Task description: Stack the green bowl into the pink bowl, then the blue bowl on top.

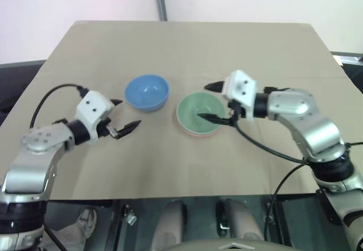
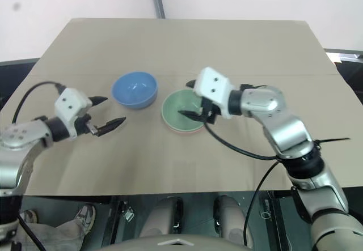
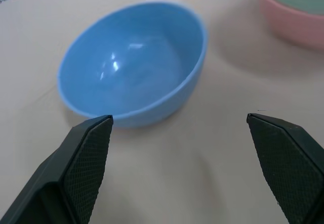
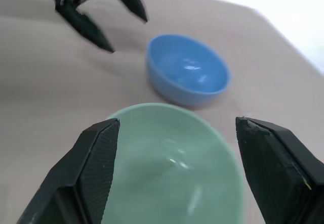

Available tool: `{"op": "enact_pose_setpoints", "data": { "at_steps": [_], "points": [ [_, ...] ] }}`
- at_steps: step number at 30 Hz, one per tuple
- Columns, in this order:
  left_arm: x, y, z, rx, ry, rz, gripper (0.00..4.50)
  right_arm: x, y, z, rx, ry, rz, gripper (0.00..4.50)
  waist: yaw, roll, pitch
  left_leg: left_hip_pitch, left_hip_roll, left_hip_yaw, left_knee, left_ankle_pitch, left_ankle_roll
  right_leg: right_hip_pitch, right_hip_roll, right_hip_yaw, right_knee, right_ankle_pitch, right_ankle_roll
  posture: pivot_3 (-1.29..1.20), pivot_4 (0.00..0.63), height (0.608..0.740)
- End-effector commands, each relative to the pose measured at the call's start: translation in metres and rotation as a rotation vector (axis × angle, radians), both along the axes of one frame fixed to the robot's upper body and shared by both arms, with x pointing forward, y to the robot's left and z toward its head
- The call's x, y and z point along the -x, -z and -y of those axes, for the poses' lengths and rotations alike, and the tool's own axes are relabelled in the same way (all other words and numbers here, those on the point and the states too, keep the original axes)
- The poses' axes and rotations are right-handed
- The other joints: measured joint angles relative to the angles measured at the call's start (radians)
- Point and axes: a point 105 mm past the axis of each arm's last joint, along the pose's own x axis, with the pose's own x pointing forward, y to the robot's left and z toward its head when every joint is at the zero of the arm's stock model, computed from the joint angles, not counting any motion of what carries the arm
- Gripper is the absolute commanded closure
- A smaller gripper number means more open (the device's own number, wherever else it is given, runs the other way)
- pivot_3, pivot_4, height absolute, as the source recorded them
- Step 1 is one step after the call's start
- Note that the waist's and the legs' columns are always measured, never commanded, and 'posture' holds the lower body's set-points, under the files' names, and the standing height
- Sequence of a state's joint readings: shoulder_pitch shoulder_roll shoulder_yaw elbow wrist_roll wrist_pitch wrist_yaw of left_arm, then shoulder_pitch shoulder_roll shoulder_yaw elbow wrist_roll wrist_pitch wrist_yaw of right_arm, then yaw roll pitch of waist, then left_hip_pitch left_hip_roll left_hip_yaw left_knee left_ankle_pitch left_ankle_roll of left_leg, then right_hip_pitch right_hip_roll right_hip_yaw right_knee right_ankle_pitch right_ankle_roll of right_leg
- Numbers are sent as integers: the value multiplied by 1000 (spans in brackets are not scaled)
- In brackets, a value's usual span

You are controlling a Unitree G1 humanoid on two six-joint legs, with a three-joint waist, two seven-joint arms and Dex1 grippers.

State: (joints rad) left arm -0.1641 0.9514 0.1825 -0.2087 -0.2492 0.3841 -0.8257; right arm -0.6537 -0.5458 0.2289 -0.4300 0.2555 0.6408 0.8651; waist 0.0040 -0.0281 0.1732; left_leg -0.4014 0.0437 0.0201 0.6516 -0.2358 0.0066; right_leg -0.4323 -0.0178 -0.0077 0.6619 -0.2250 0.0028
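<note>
Pale mint-green smooth round bowl [image 1: 198,114] nested in salmon-pink bowl [image 3: 298,27]; sky-blue bowl [image 1: 147,92] next.
Left gripper [image 1: 122,117] spread, empty; right gripper [image 1: 217,102] released. Straddle 1 rim wall, clamp squarely, lift level.

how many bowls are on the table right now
3: the blue bowl stands alone on the table; to its right the green bowl sits nested inside the pink bowl, only the pink rim showing.

Blue bowl [image 1: 147,92] open all round; right gripper [image 1: 214,102] over green bowl [image 1: 197,113].
</note>
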Motion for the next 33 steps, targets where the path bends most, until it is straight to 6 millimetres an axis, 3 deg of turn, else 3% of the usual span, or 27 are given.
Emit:
{"op": "enact_pose_setpoints", "data": {
  "at_steps": [1,6,8,10,12,16,19,22,26,29,33],
  "points": [
    [-15,-10,5,-198,39,34,0,20,-14,15,-35,1,15,476,4,0,0,0,0,1,0,0,0,0,0,0,0,-1,2,0,150,740],
    [-36,-4,16,-393,107,45,0,25,-8,34,-24,94,-17,476,1,0,0,1,0,3,0,0,0,0,0,3,0,-1,3,0,150,740],
    [-39,1,17,-451,130,15,540,26,-7,39,-23,125,-18,415,1,0,0,1,0,3,0,0,0,0,1,3,0,-2,3,0,150,740],
    [-41,3,18,-500,156,15,1353,27,-7,43,-27,147,-22,415,-4,0,0,1,0,3,0,0,0,-1,1,3,0,-2,3,0,150,740],
    [-44,3,21,-544,182,24,2551,28,-7,48,-26,174,-23,415,-7,0,1,0,0,3,0,0,0,-1,1,3,1,-1,3,0,150,740],
    [-47,4,24,-586,234,26,4376,31,-4,56,-19,211,-29,415,-6,0,1,0,-1,2,0,0,0,-1,1,3,0,-2,3,0,150,740],
    [-47,-8,29,-540,255,51,4453,34,-3,60,-20,224,-35,415,-7,0,1,-1,-1,3,0,0,0,-1,0,3,0,-2,3,0,150,740],
    [-38,-40,49,-415,338,136,4453,35,-2,65,-18,243,-42,415,-7,0,1,-1,-1,2,1,0,0,-1,0,3,0,-2,3,0,150,740],
    [-12,-77,77,-311,507,152,4453,36,-1,73,-18,272,-49,415,-8,-2,2,-3,-1,1,2,0,0,-2,0,1,0,-2,4,0,150,740],
    [5,-81,91,-326,628,128,4453,36,-1,78,-17,295,-50,415,-10,-2,2,-3,-2,2,2,0,0,-2,0,2,0,-1,4,0,150,740],
    [26,-72,113,-361,822,87,4453,39,2,91,-7,344,-52,415,-11,-2,2,-2,-2,2,2,0,0,-2,1,2,1,-2,4,0,150,740]
  ]
}}
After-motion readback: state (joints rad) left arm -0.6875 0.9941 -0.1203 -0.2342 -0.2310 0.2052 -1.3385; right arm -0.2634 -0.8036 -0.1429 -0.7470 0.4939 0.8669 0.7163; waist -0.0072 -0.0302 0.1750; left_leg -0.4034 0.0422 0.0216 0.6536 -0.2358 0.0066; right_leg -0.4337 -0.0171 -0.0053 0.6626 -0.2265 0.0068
